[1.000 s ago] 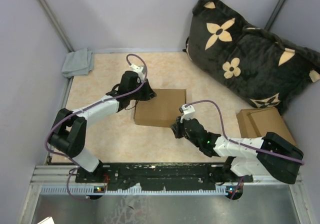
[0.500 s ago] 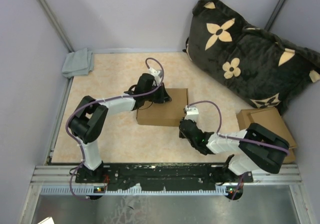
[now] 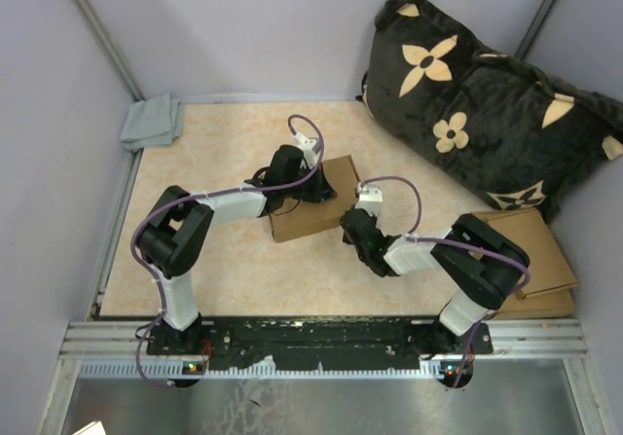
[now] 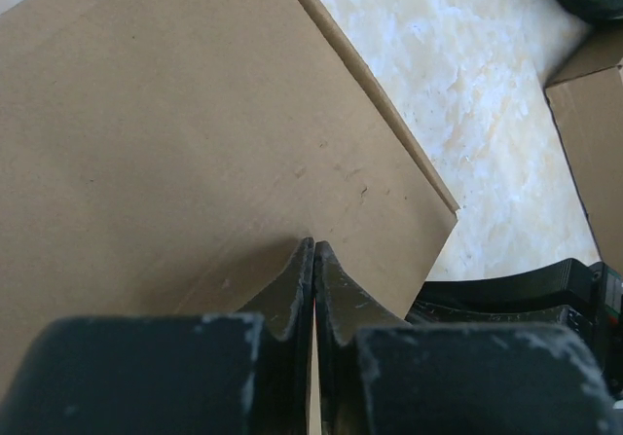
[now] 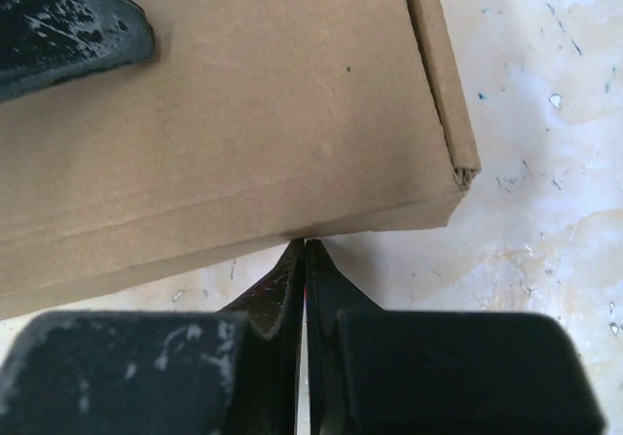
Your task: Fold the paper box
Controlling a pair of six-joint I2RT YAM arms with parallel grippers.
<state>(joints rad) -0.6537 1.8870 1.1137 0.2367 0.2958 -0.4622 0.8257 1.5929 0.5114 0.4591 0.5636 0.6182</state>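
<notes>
The paper box [image 3: 316,201] is plain brown cardboard, closed into a flat box, lying on the table's middle, turned a little askew. My left gripper [image 3: 313,190] is shut and empty, its tips pressing on the box's top face [image 4: 195,133] near the right side. My right gripper [image 3: 348,229] is shut and empty, its tips against the box's near right side wall [image 5: 292,211], by the corner. The left fingertips [image 5: 68,26] show at the upper left of the right wrist view.
A pile of brown cardboard pieces [image 3: 526,260] lies at the right edge, under my right arm's elbow. A black cushion with tan flowers [image 3: 487,94] fills the back right. A grey cloth [image 3: 154,121] lies in the back left corner.
The box has turned counter-clockwise and shifted slightly. My right gripper moved up against its near right corner; my left gripper stayed on the top face.
</notes>
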